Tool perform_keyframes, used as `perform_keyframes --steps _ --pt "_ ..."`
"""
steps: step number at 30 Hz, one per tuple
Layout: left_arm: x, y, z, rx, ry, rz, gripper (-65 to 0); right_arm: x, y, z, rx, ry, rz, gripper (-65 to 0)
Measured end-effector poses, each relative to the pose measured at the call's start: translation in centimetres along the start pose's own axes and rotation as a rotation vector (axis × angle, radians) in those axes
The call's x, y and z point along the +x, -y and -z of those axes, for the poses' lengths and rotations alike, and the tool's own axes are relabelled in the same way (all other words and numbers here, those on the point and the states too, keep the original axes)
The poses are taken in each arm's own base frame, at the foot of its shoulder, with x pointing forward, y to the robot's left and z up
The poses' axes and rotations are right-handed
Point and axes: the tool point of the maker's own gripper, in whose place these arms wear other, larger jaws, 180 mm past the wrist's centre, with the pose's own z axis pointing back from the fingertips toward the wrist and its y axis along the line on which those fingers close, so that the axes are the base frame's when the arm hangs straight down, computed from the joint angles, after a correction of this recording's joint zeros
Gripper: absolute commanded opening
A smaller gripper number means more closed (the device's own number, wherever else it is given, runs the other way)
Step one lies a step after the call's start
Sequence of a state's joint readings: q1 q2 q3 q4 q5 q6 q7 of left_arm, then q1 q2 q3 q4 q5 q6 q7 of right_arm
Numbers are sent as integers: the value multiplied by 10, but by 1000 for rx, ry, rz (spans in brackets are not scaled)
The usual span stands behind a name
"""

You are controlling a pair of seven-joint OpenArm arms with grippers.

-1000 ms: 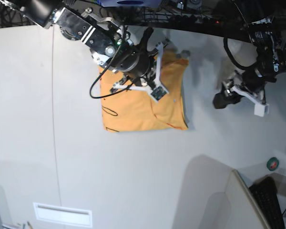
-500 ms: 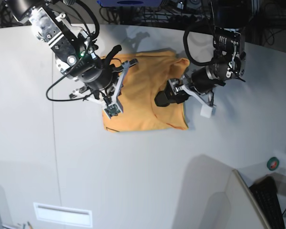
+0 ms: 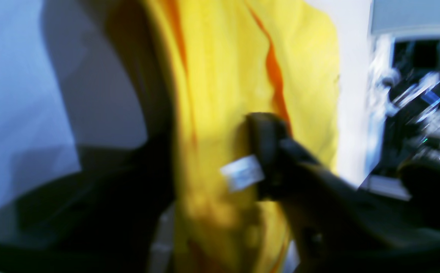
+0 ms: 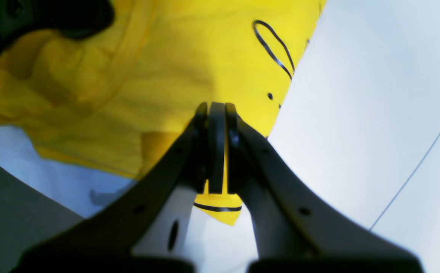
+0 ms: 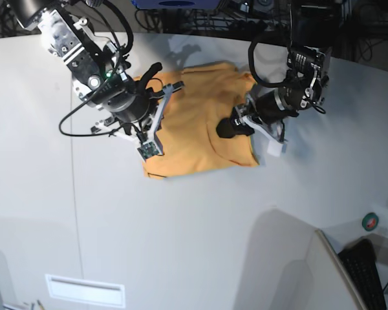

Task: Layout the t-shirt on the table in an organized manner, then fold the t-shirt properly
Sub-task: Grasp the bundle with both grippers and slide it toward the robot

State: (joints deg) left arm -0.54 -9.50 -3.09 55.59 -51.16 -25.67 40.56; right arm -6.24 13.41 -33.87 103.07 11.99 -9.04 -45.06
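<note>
The orange-yellow t-shirt (image 5: 194,142) lies folded in a rough square on the white table (image 5: 181,226). My left gripper (image 5: 225,129) sits on the shirt's right part. In the blurred left wrist view its fingers (image 3: 265,151) stand on either side of a bunched fold of the t-shirt (image 3: 220,76), and the left gripper (image 3: 212,144) is closing on it. My right gripper (image 5: 145,119) is at the shirt's left edge. In the right wrist view the right gripper (image 4: 216,108) is shut, tips a little above the t-shirt (image 4: 205,68) near its black lettering. Whether cloth is pinched there does not show.
A thin dark seam (image 5: 74,194) runs down the table left of the shirt. A green tape roll (image 5: 370,221), a keyboard (image 5: 368,271) and a pale slanted panel (image 5: 310,271) sit at the lower right. A white rectangle (image 5: 84,289) lies near the front left edge.
My left arm came in from the right onto the shirt's right part and its jaws narrowed. My right arm moved from the shirt's middle to its left edge. The shirt's lower right corner shifted upward.
</note>
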Motion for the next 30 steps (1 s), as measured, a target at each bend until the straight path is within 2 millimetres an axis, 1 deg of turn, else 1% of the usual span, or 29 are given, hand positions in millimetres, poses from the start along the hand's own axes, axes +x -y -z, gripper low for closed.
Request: perform_keyframes --steps 1,2,4,6,7,9,10,15,17,19,20,22,27,30 --pt "0 -1 0 8 -18 17 -604 1 0 0 0 3 0 -650" --pt "0 -2 1 17 -36 31 -650 1 2 0 -3 5 -3 -650" --pt "3 -4 2 33 -75 61 -650 -1 7 0 -13 2 -12 -650" --pt "12 -3 4 53 -115 113 -650 -2 11 -1 -22 -3 -7 -650" --pt "19 -3 6 72 -145 166 -650 -2 16 -1 -30 -2 16 -650" --pt "31 1 10 104 -206 307 -650 0 35 -3 -70 7 71 -650" --pt "35 2 12 128 -251 390 -650 0 52 -5 -109 14 99 -650" --pt "43 20 24 184 -471 807 -650 -11 119 -17 -269 11 225 -650" --pt "46 29 30 211 -543 1031 -650 -15 134 -20 -299 9 271 -650" --pt "42 46 40 196 -576 1228 -650 -22 151 -24 -335 3 315 -650" --pt "37 54 45 183 -587 1288 -650 -27 160 -28 -363 -1 324 -650" --pt "27 72 58 146 -583 1383 -650 -38 169 -33 -390 -13 352 -650" --pt "5 121 90 69 -516 1591 -650 -62 176 -40 -418 -50 396 -650" --pt "-11 135 101 50 -502 1691 -650 -71 178 -43 -427 -66 408 -650"
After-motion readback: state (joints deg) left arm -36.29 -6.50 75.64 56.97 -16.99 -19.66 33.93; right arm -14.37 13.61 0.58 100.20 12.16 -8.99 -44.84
